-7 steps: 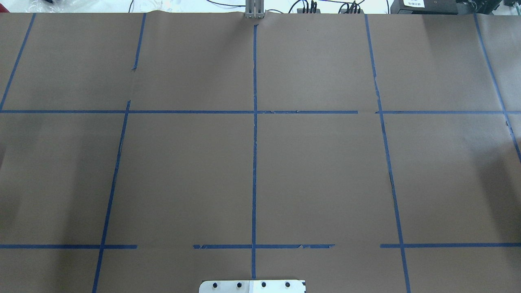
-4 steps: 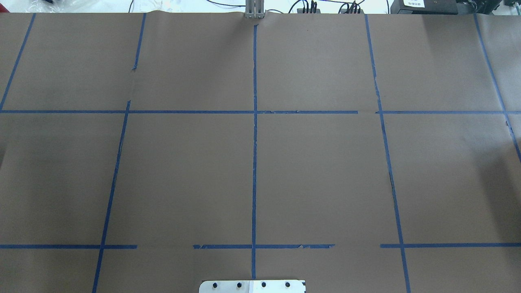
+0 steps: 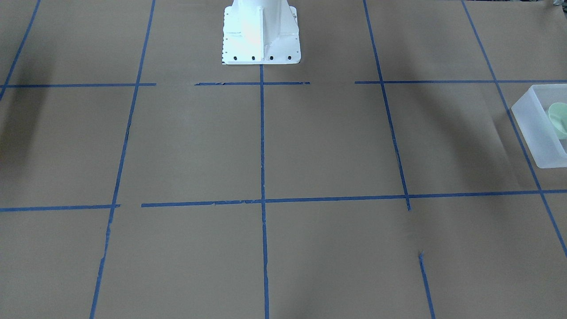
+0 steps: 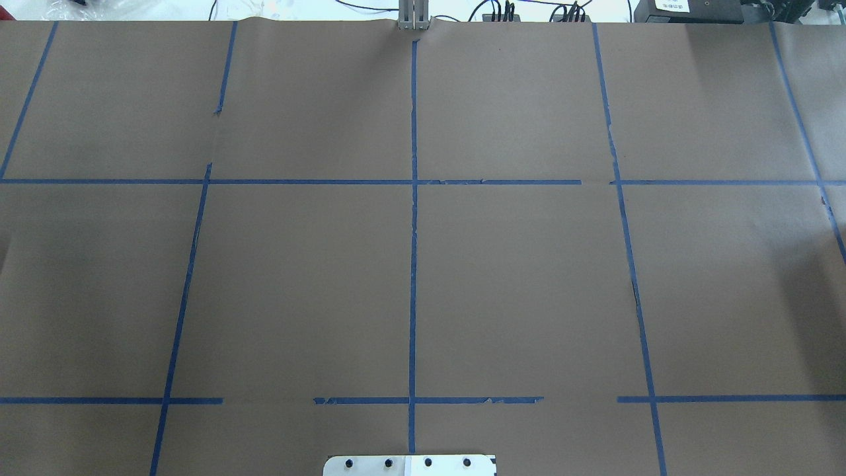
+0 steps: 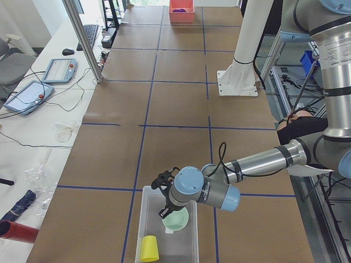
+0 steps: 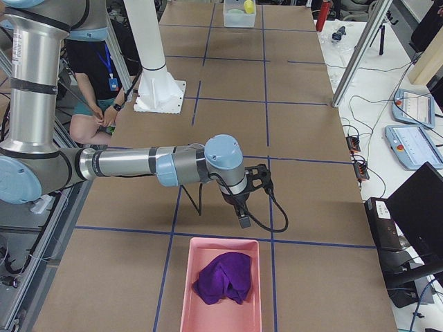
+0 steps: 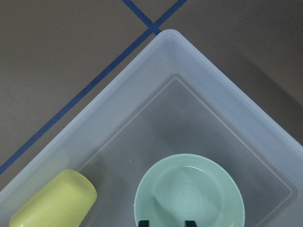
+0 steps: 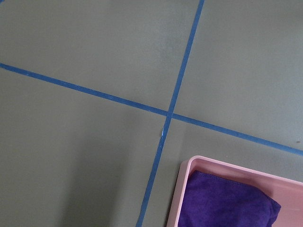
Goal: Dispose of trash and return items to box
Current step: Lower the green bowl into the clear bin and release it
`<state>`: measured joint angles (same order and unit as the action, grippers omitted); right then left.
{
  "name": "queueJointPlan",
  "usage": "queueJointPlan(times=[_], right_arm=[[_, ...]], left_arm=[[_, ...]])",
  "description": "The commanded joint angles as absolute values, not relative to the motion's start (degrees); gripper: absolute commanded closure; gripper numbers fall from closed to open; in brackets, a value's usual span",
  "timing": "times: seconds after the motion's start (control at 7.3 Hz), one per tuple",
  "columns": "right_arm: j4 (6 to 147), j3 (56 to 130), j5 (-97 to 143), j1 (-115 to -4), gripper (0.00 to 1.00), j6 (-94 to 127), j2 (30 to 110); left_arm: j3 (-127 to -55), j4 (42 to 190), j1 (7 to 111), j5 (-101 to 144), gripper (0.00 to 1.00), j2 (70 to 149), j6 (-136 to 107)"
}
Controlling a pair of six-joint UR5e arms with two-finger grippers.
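Box [image 5: 141, 230]: frosted white bin at the table end on the robot's left, on the brown paper, one corner beside a crossing of tape lines in the left wrist view [image 7: 132, 109]. The front-facing view cuts it off at the right edge [image 3: 531, 128].
Bowl [image 7: 189, 191]: mint green, upright on the floor of the box, mouth up, near one long wall; also seen from the left-end camera [image 5: 178, 220].
Cup [image 7: 54, 201]: yellow, lying on its side in the box, beside the bowl but not touching it.
Left gripper [image 5: 167, 211]: hangs over the box, well above the bowl, pointing down. In its wrist view only two dark fingertips [image 7: 144, 222] peek in at the bottom edge, set apart with a clear gap, above the bowl's near rim. It seems to hold nothing, though the frame cuts off most of it.
Table [image 4: 297, 277]: brown paper marked into squares by blue tape [image 4: 413, 264].
Robot base [image 3: 261, 31]: white pedestal at the middle of the table's robot side.
Right gripper [image 6: 242, 221]: low over the paper, just short of the pink tray; I cannot tell how far apart its fingers stand.
Pink tray [image 6: 187, 290]: at the table end on the robot's right, with a crumpled purple cloth [image 6: 223, 277] lying in it.
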<state>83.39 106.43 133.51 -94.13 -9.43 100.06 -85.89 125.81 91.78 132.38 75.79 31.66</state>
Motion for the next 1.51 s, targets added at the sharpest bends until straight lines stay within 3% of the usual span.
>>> queueJointPlan(times=[0.0, 0.27, 0.55, 0.68, 1.37], right_arm=[[83.6, 106.4, 133.5, -94.1, 0.02, -9.4, 100.2], [85.2, 104.5, 132.9, -93.6, 0.00, -9.5, 100.7], [90.2, 104.2, 135.9, -93.1, 0.00, -9.7, 100.8], [93.7, 104.2, 138.6, -93.1, 0.00, -9.7, 100.8], [91.9, 106.2, 137.0, -93.1, 0.00, -10.5, 104.2]], left_arm=[[-88.9, 125.3, 93.1, 131.9, 0.00, 76.9, 26.6], [-93.9, 115.4, 97.5, 131.8, 0.00, 77.7, 22.8], [-96.4, 91.5, 97.8, 131.9, 0.00, 80.3, 22.7], [-99.1, 86.4, 98.0, 131.7, 0.00, 80.8, 23.0], [-99.3, 86.3, 97.2, 129.4, 0.00, 81.1, 23.2]])
